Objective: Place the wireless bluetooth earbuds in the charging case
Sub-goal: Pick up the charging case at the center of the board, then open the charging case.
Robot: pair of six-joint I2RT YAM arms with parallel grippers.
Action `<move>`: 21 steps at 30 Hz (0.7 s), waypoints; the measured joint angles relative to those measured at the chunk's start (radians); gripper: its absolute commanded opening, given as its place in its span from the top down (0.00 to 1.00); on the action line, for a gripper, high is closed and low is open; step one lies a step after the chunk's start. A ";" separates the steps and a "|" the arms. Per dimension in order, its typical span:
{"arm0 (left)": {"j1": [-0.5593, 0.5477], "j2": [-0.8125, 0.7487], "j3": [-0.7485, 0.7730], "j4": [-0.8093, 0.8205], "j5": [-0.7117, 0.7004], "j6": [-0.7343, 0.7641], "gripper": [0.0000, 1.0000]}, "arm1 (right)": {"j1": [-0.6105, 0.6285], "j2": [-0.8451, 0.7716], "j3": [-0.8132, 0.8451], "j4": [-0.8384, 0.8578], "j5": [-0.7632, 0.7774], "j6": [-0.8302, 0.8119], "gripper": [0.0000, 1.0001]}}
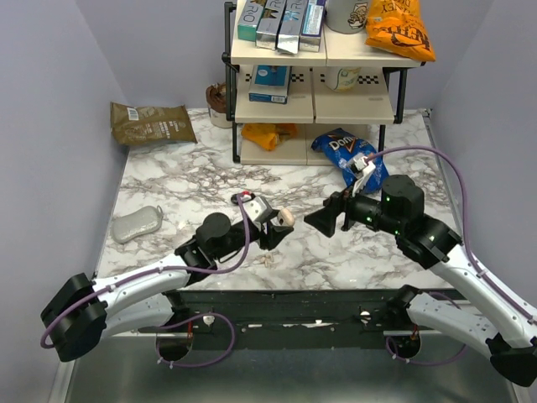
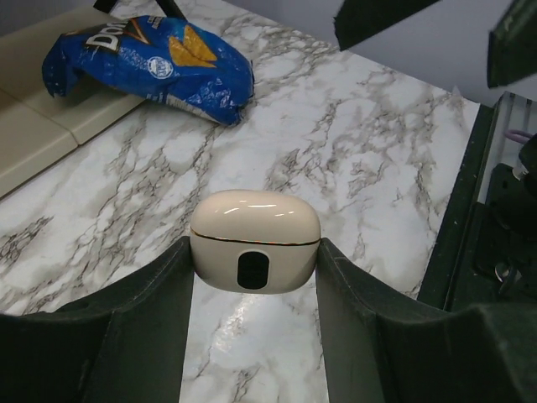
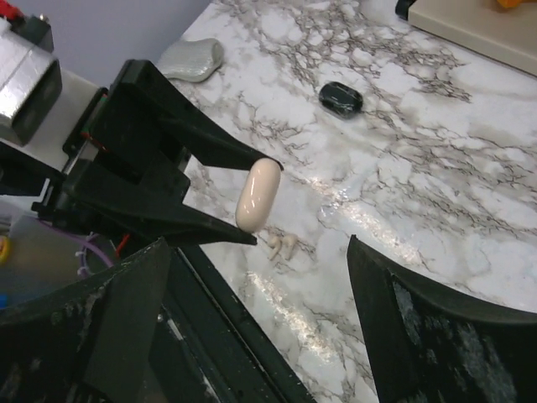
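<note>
White-veined marble tabletop (image 1: 193, 180), with a shelf rack (image 1: 352, 107) of snacks at the back and a blue chip bag (image 1: 348, 151) lying in front of it. The left claw (image 2: 254, 267) is clamped on the charging case (image 2: 254, 220), one finger on each side, holding it above the tabletop. A seam runs round the case and the lid looks down. The right claw (image 1: 317, 220) faces it from just beside, jaws wide apart and holding nothing. A pale earbud pair (image 3: 281, 245) lies loose on the marble near the front edge, below the held case in the right wrist view. A dark oval item (image 3: 341, 98) sits farther back; I cannot tell whether it is a bud or another case. Judged step: the case is presented but not yet opened, and no bud is in. The next move likely calls for the right claw to take the case over from the left, then for a fine pinch on one tiny bud.
</note>
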 measured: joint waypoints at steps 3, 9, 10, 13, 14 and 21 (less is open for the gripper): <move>-0.057 -0.032 -0.032 0.024 -0.052 0.021 1.00 | 0.007 0.016 0.041 -0.011 -0.023 -0.010 0.06; -0.140 -0.044 -0.042 0.029 -0.163 0.090 1.00 | 0.061 0.099 0.126 -0.053 -0.022 -0.032 0.08; -0.150 -0.044 -0.042 0.028 -0.178 0.104 1.00 | 0.069 0.114 0.130 -0.060 -0.019 -0.033 0.09; -0.167 -0.047 -0.042 0.027 -0.212 0.135 1.00 | 0.086 0.154 0.131 -0.085 -0.007 -0.035 0.10; -0.170 -0.051 -0.042 0.026 -0.224 0.145 1.00 | 0.088 0.165 0.131 -0.094 -0.004 -0.035 0.11; -0.193 -0.088 -0.042 0.020 -0.280 0.189 1.00 | 0.100 0.222 0.134 -0.114 0.027 -0.035 0.13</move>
